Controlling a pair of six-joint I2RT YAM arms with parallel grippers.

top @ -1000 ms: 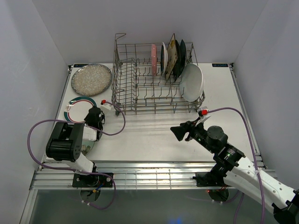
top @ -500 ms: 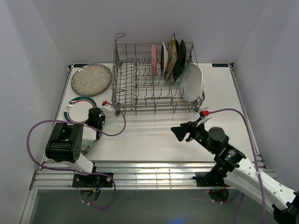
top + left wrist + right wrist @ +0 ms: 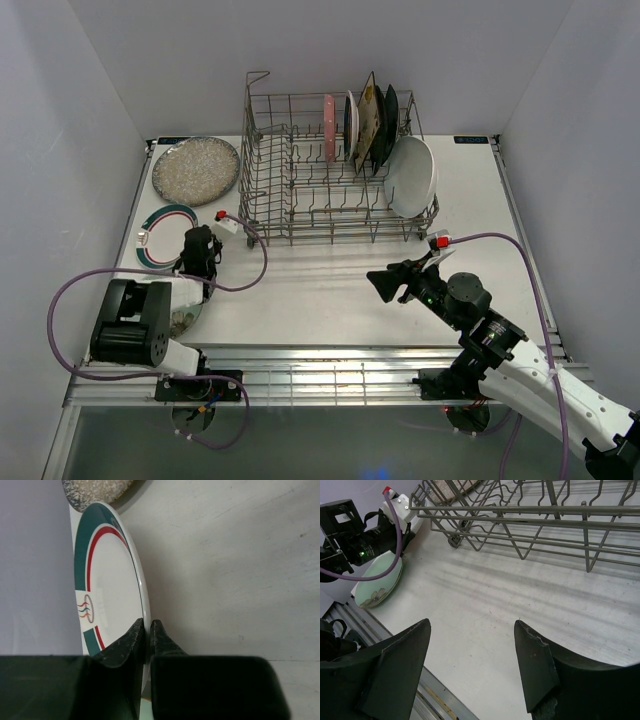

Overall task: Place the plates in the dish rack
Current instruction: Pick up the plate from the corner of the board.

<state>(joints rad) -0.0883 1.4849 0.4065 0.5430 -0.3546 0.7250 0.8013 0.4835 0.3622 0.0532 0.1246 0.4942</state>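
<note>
My left gripper [image 3: 147, 625] is shut on the rim of the teal-rimmed white plate [image 3: 107, 587]; it also shows in the top view [image 3: 163, 222] at the left. A pale green plate [image 3: 376, 582] lies under the left arm. The speckled silver round plate [image 3: 195, 169] lies at the back left. The grey wire dish rack [image 3: 300, 190] holds a pink plate [image 3: 329, 128], several dark and floral plates [image 3: 372, 125] and a white oval plate [image 3: 411, 176] at its right end. My right gripper [image 3: 472, 630] is open and empty above bare table in front of the rack.
Purple cables loop from both wrists [image 3: 250, 262]. The grey side walls stand close on the left [image 3: 60, 150] and right. An aluminium rail [image 3: 320, 375] runs along the table's near edge.
My left gripper has closed on the rim of the teal-rimmed plate. The right arm has barely moved.
</note>
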